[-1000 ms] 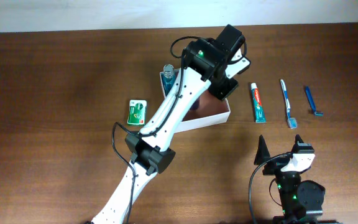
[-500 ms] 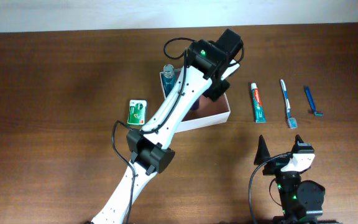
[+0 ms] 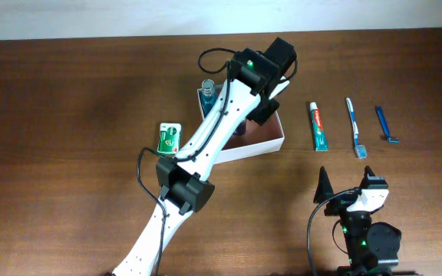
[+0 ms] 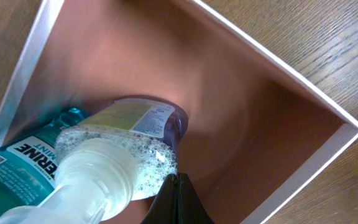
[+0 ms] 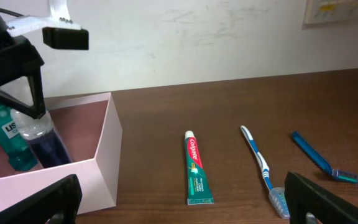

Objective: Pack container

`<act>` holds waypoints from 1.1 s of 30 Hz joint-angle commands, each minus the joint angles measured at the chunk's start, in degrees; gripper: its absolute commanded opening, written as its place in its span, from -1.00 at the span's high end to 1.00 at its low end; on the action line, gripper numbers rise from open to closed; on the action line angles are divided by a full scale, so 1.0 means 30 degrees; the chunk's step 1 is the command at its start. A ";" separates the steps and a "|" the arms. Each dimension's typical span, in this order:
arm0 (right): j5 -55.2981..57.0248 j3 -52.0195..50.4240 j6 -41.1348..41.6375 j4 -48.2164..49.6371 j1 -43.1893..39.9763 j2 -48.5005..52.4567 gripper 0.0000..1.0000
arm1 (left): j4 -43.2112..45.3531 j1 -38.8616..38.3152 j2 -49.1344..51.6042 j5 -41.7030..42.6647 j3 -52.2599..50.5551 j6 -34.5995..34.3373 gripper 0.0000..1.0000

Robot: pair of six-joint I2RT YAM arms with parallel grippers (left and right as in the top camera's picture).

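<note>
Shift: left arm [image 3: 206,146] has swung slightly leftward over the box since a second ago.
Container [image 3: 263,146]: mid-table, white walls, reddish-brown inside; holds a teal mouthwash bottle [image 4: 23,155] and a clear bottle [image 4: 129,143].
Left gripper [image 4: 174,183]: above the container, fingers pressed together, empty, beside the clear bottle.
Right gripper [image 3: 347,188]: spread wide, empty.
Toothpaste [image 3: 318,126], toothbrush [image 3: 354,126], razor [image 3: 384,125]: row right of the container.

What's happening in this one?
The left arm reaches over the container. Its fingers are at the cap of a dark-liquid bottle, which stands beside a teal mouthwash bottle inside. Whether they grip it is unclear. The toothpaste, toothbrush, razor and green packet lie on the table outside. The right gripper rests open, away from the box, holding nothing.
</note>
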 commanded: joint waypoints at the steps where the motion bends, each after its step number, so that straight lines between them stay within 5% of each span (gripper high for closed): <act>1: -0.0102 -0.0160 -0.0015 -0.0007 -0.0160 -0.0138 -0.97 | -0.0022 0.0328 -0.0911 -0.0452 -0.0539 -0.0321 0.99; 33: -0.0102 -0.0160 -0.0015 -0.0007 -0.0160 -0.0146 -0.97 | -0.0022 0.1333 -0.0911 -0.1931 -0.0612 -0.3483 0.99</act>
